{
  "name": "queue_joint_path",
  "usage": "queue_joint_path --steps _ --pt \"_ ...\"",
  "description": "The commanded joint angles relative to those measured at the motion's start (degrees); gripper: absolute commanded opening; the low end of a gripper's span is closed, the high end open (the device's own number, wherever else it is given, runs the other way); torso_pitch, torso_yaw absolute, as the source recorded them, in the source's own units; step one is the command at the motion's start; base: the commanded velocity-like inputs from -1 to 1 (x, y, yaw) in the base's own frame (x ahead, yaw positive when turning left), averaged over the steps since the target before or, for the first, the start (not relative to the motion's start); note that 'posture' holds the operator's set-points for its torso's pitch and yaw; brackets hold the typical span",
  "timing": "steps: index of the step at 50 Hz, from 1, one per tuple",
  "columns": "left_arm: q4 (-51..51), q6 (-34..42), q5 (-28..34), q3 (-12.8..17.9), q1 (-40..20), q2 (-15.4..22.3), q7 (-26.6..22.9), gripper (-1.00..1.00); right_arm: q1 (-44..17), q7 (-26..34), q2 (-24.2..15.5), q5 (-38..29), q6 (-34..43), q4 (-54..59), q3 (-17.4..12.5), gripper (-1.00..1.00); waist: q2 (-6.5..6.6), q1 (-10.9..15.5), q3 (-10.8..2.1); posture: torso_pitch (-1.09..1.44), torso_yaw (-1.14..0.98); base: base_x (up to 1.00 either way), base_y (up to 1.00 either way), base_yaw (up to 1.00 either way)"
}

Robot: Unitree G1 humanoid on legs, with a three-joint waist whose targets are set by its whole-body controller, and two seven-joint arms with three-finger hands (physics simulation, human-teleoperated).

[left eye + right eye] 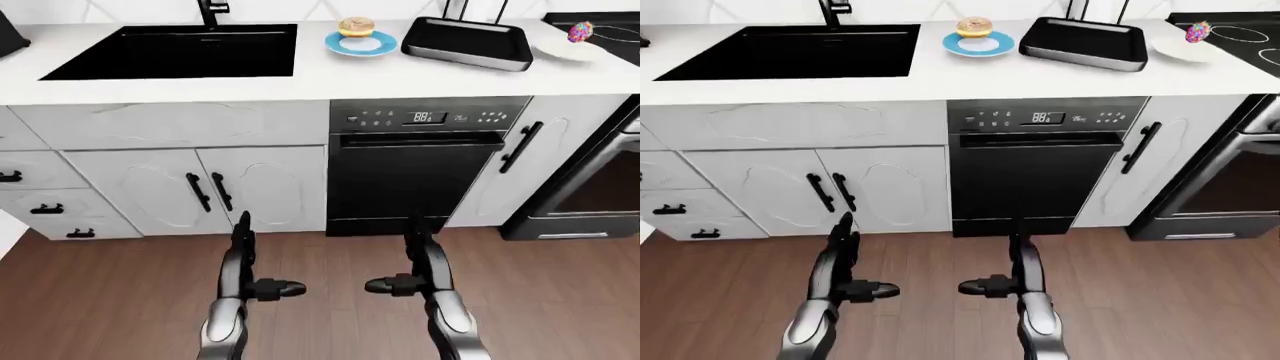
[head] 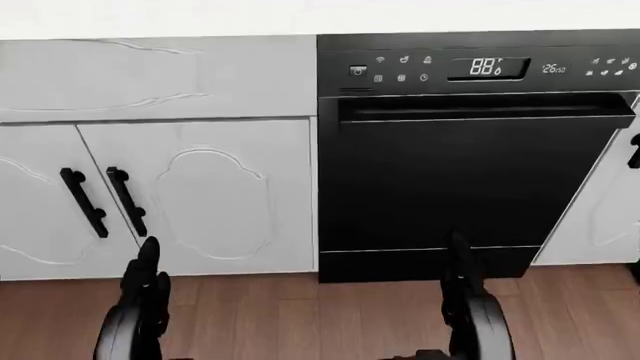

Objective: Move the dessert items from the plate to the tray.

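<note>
A glazed donut (image 1: 356,26) sits on a blue plate (image 1: 361,44) on the white counter at the top of the left-eye view. To its right lies a dark tray (image 1: 467,42), empty. A colourful cupcake (image 1: 580,31) sits on a white plate (image 1: 571,49) at the far right. My left hand (image 1: 268,287) and right hand (image 1: 398,284) hang low over the wood floor, far below the counter, fingers open and holding nothing.
A black sink (image 1: 175,50) with a faucet is set in the counter at the left. A black dishwasher (image 1: 415,169) stands under the plate and tray. White cabinets (image 1: 190,187) are at the left, an oven (image 1: 590,195) at the right.
</note>
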Motion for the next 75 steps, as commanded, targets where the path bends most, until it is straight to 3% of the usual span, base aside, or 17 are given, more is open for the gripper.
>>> queue_joint_path --steps 1,3,5,15,17,18,22,30,34,36,43,45,49,52,53,71,75 --pt "-13.17 6.94 -0.39 1.56 -3.11 0.52 2.80 1.00 -4.94 -1.50 -1.31 0.58 7.84 -15.62 -1.46 1.00 -0.45 -0.12 -0.05 0.00 0.00 0.00 0.00 0.00" --pt "-18.26 12.80 -1.06 1.67 -5.21 0.59 2.92 1.00 -7.16 -1.70 -1.61 1.40 13.51 -20.40 -1.91 1.00 -0.13 0.62 -4.08 0.00 0.00 0.00 0.00 0.00" --pt "-21.54 17.42 -0.38 1.39 -7.04 1.42 2.95 1.00 -9.96 -1.88 -2.05 1.55 15.91 -22.01 -2.74 1.00 -0.33 0.52 -1.43 0.00 0.00 0.00 0.00 0.00" --pt "-25.03 32.68 1.01 4.09 -25.07 6.24 1.96 1.00 -26.86 -2.00 -7.39 2.26 27.21 -21.88 -5.60 1.00 -0.09 0.55 -6.24 0.00 0.00 0.00 -0.01 0.00" --pt "-24.34 34.13 0.82 4.87 -28.03 7.20 1.93 1.00 -29.39 -1.97 -8.65 2.30 28.14 -21.12 -5.94 1.00 0.87 0.83 -6.10 0.00 0.00 0.16 -0.54 0.00" --pt "-23.85 34.39 1.06 4.86 -28.84 7.59 2.11 1.00 -29.96 -1.92 -8.96 2.31 28.26 -20.89 -5.99 1.00 2.76 0.55 -3.15 0.00 0.00 0.33 -0.90 0.00" --pt "-22.18 36.36 0.71 5.78 -34.68 9.48 2.08 1.00 -34.29 -1.99 -10.62 2.80 28.94 -18.78 -6.41 1.00 3.63 1.24 -3.94 0.00 0.00 0.34 -0.91 0.00" --pt "-19.12 35.79 0.29 6.39 -39.96 11.96 2.19 1.00 -38.70 -2.03 -12.07 3.49 30.01 -17.18 -6.55 1.00 0.38 3.33 -3.59 0.00 0.00 0.34 -0.93 0.00" --pt "-18.53 35.98 -0.27 6.72 -41.70 12.75 2.42 1.00 -39.69 -1.74 -12.61 3.72 30.54 -17.61 -6.84 1.00 -6.56 3.09 -5.95 0.00 0.00 0.35 -0.95 0.00" --pt "-18.72 36.27 -0.30 6.66 -42.15 13.08 2.46 1.00 -40.29 -1.86 -12.98 4.00 30.86 -17.90 -7.15 1.00 -4.55 2.15 -2.66 0.00 0.00 0.37 -0.96 0.00" --pt "-18.44 37.11 -0.14 7.03 -44.72 14.63 2.40 1.00 -42.37 -1.74 -14.24 4.55 32.83 -19.71 -7.40 1.00 0.00 -0.06 -1.66 0.00 0.00 0.42 -1.00 0.00" --pt "-18.18 37.07 -0.14 7.26 -45.26 15.02 2.25 1.00 -42.63 -1.73 -14.45 4.49 32.57 -19.36 -7.41 1.00 3.44 1.45 -1.33 0.00 0.00 0.43 -1.00 0.00" --pt "-18.27 37.75 -0.04 7.82 -46.67 16.45 1.79 1.00 -43.77 -1.60 -14.89 4.33 33.35 -19.57 -7.42 1.00 2.34 2.37 -3.55 0.00 0.00 0.42 -0.52 0.00" --pt "-18.12 38.30 -0.36 8.37 -48.05 17.63 1.73 1.00 -44.35 -1.31 -15.15 4.27 34.05 -19.87 -7.45 1.00 -5.23 1.91 -2.74 0.00 0.00 0.19 0.00 0.00" --pt "-17.99 38.26 -0.44 8.71 -48.44 17.87 1.97 1.00 -44.75 -1.67 -15.13 4.51 34.34 -20.19 -7.87 1.00 -5.56 1.98 -3.63 0.00 0.00 0.19 0.00 0.00" --pt "-19.89 39.96 -1.02 10.26 -48.98 20.99 2.30 1.00 -45.94 -1.29 -16.59 5.57 36.55 -22.83 -8.15 1.00 4.04 -0.51 -4.01 0.00 0.00 0.23 0.00 0.00" --pt "-20.42 40.24 -1.17 10.35 -48.53 21.15 2.55 1.00 -45.84 -1.17 -16.47 5.54 36.67 -23.08 -8.10 1.00 4.09 0.15 -2.67 0.00 0.00 0.25 0.00 0.00"
